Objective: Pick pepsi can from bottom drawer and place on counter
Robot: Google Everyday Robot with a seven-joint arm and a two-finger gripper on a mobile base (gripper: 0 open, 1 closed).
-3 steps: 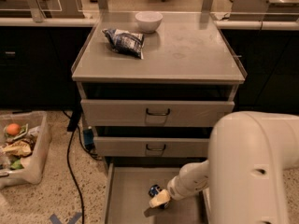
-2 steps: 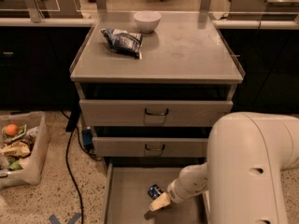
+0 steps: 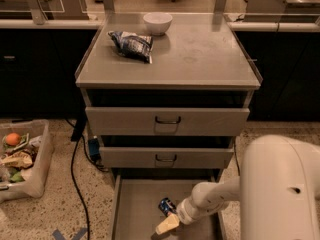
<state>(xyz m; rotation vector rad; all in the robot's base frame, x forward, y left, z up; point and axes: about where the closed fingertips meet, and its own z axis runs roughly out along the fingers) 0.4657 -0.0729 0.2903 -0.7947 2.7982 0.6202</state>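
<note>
Your tool point(image 3: 167, 224) down in the bottom drawer point(image 3: 132, 206), grip state unclear, blue can point(image 3: 166, 205) at its 12 o'clock, label unreadable, arm point(image 3: 210, 196) reaching from 3 o'clock

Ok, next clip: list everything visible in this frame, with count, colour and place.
pepsi can: one, dark blue, in the bottom drawer, right of middle
bottom drawer: one, grey, pulled open at the cabinet base
upper drawers: two, grey with dark handles, above it
counter: one, grey-beige, cabinet top
snack bag: one, blue-and-white, counter's rear left
bowl: one, white, counter's back edge
bin: one, pale, floor at left
cable: one, black, floor beside cabinet
arm: one, white, lower right
gripper: one, pale yellow, inside the bottom drawer beside the can
</note>
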